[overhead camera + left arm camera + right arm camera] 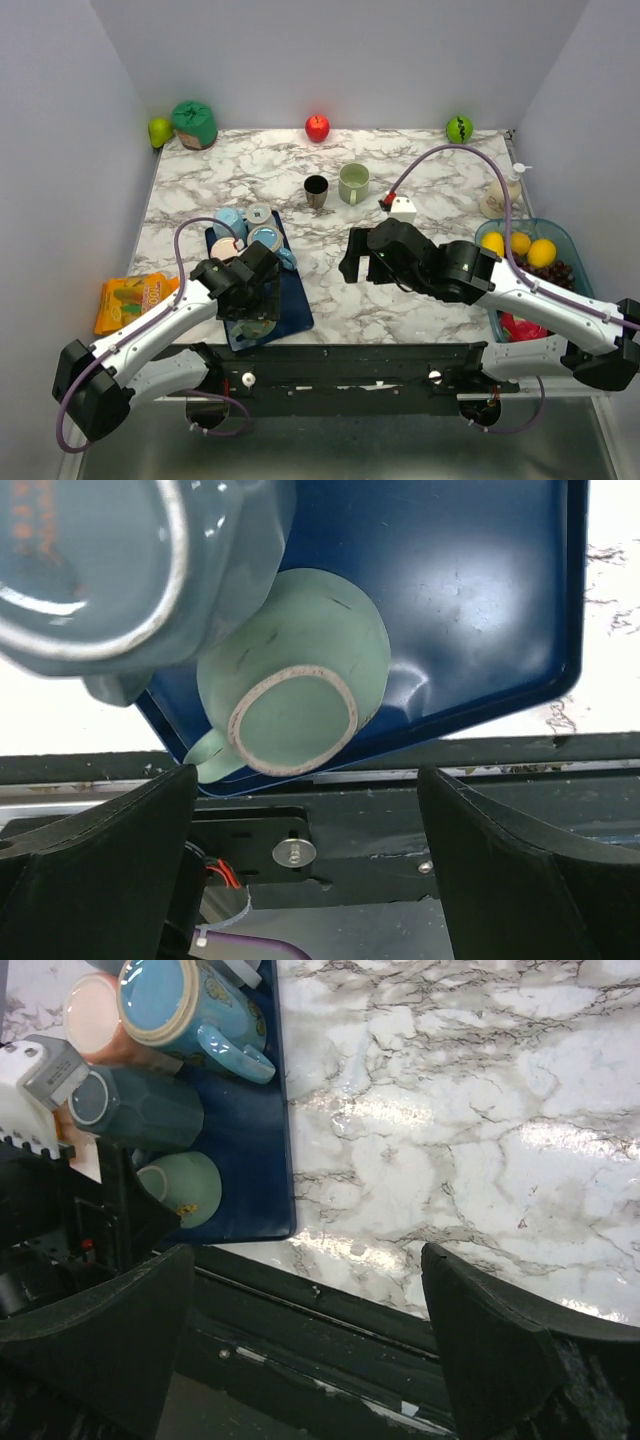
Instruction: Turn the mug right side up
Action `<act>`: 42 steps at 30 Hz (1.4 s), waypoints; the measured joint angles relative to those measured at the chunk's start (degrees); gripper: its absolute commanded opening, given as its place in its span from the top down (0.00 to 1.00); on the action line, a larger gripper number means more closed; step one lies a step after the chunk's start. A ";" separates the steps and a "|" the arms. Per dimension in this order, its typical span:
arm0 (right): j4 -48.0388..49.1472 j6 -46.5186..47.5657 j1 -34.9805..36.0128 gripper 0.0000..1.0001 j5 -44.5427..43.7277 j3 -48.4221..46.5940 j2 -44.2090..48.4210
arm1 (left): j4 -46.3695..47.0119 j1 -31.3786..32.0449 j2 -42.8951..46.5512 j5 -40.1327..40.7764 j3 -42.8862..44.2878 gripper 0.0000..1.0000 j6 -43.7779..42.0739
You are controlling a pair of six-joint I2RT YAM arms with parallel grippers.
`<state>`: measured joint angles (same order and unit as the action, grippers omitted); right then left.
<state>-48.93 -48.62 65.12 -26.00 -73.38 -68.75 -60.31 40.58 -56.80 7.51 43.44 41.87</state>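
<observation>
A pale green mug [300, 695] stands upside down, base ring up, at the near corner of the blue tray [480, 600], its handle [210, 755] pointing to the tray's edge. My left gripper [305, 860] hovers open just above it, with nothing between the fingers; in the top view the left gripper [250, 287] hides most of the mug. The right wrist view shows the same mug [185, 1188] beside a dark teal mug [140, 1105]. My right gripper [358, 257] hangs open and empty over the bare marble, right of the tray.
More mugs crowd the tray [292, 300]: light blue [230, 220], grey [258, 213], pink [228, 248]. An upright green mug [353, 183] and a dark cup [316, 190] stand mid-table. A fruit bin [530, 250] sits right, an orange snack bag [130, 300] left.
</observation>
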 measured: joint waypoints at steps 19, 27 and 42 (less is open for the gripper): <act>-0.02 -1.51 -0.63 0.01 -0.11 3.58 6.10 | 8.33 -0.13 -7.32 -5.79 -1.29 0.15 3.82; -0.09 -1.88 -0.72 0.01 -0.15 4.66 6.82 | 12.74 -0.07 -8.07 -6.32 -1.29 0.31 5.33; -0.13 -2.40 -0.74 0.01 -0.24 5.31 7.50 | 12.66 1.53 -10.12 -6.45 -1.70 0.58 4.46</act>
<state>-49.06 -51.03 64.38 -26.24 -68.07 -61.25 -47.66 42.11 -66.92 1.06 41.74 46.33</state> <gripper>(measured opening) 0.994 0.486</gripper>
